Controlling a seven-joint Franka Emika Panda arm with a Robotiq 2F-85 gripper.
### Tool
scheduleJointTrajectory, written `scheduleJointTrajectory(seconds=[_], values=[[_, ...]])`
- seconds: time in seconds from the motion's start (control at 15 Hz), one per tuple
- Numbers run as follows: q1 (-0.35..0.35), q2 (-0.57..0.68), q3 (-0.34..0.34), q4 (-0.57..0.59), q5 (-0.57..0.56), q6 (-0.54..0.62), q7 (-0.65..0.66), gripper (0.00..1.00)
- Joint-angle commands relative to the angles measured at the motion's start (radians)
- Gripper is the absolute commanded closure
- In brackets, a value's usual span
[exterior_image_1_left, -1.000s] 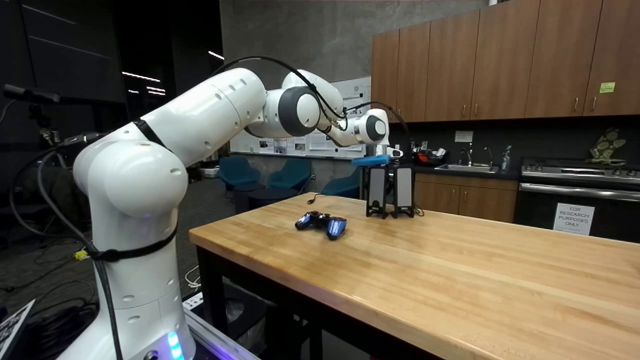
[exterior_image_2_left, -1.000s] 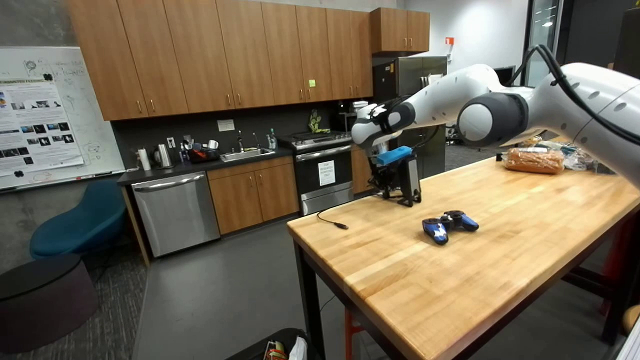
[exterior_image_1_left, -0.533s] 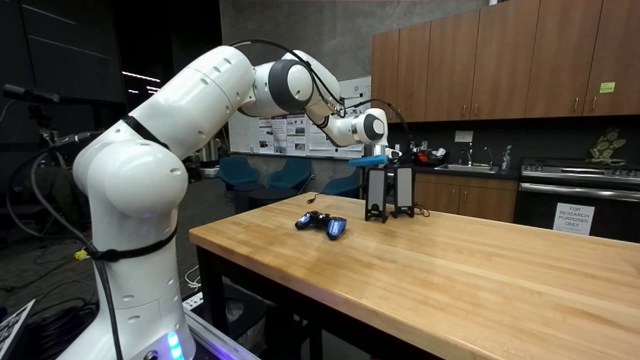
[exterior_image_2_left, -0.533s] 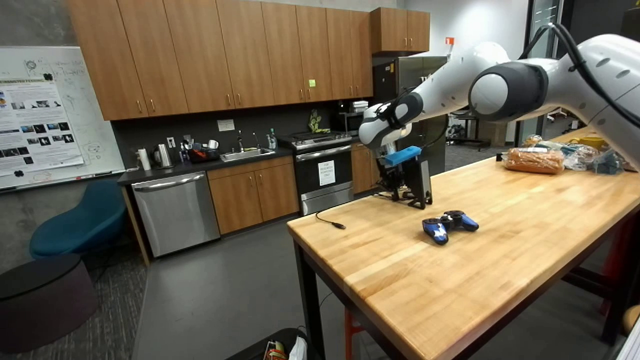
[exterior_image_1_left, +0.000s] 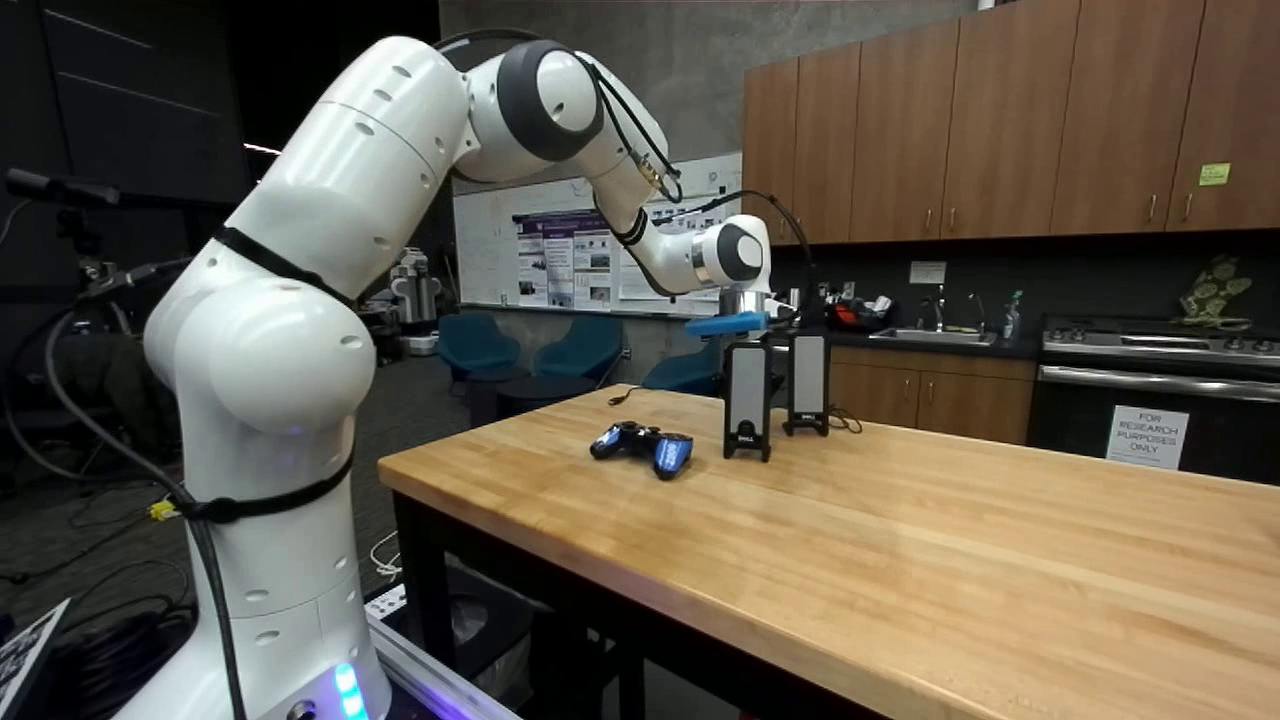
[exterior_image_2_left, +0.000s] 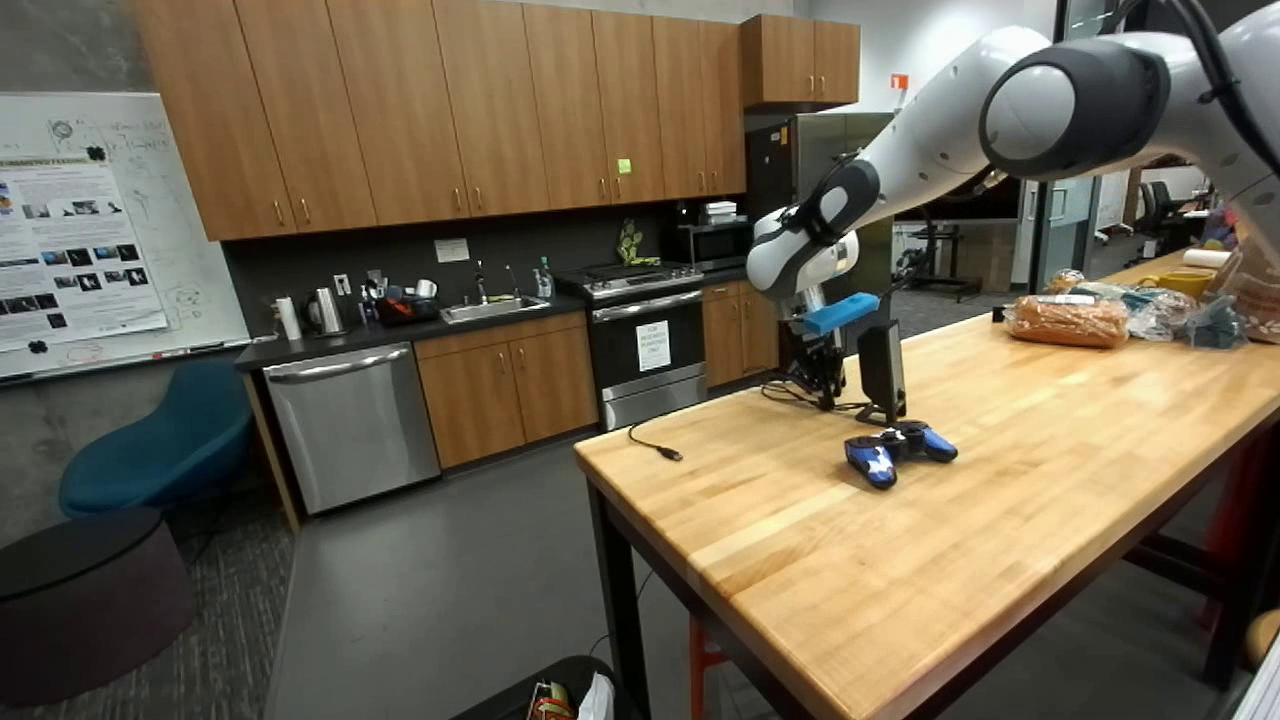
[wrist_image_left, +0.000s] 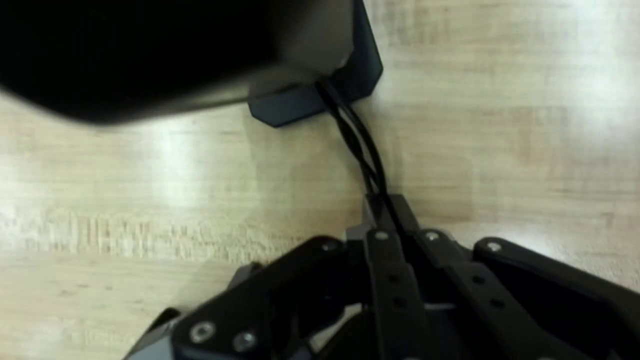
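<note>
Wrist view: gripper (wrist_image_left: 386, 207) closed, fingers pinching blk cables (wrist_image_left: 354, 140), ctr frame, w/ spkr foot (wrist_image_left: 361, 75) above; grip made, no release yet; in an exterior view: left Dell spkr (exterior_image_1_left: 747, 390) & right Dell spkr (exterior_image_1_left: 808, 380), ctr-right, pinch itself hidden; in an exterior view: one spkr (exterior_image_2_left: 881, 370) clear, ctr-right; dishwasher (exterior_image_2_left: 352, 425), mid-left, unseen elsewhere.

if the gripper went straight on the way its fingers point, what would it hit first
Most likely the wooden tabletop: the gripper points down at it, shut on the black speaker cables. How much gap lies beneath is hard to tell.
</note>
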Motion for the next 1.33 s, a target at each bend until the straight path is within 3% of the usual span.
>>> scheduleJointTrajectory(seconds=[0.0,0.4,0.8,0.87,1.0,1.27], values=[[0.015,-0.158,-0.027,-0.242,-0.028,0.065,0.036,0.99],[0.016,-0.340,-0.056,-0.527,-0.085,0.146,0.085,0.99],[0.017,-0.413,-0.055,-0.639,-0.115,0.217,0.111,0.99],[0.021,-0.406,-0.050,-0.633,-0.110,0.235,0.118,0.71],[0.033,-0.391,-0.043,-0.618,-0.107,0.257,0.131,0.65],[0.070,-0.391,-0.032,-0.591,-0.118,0.271,0.187,0.39]])
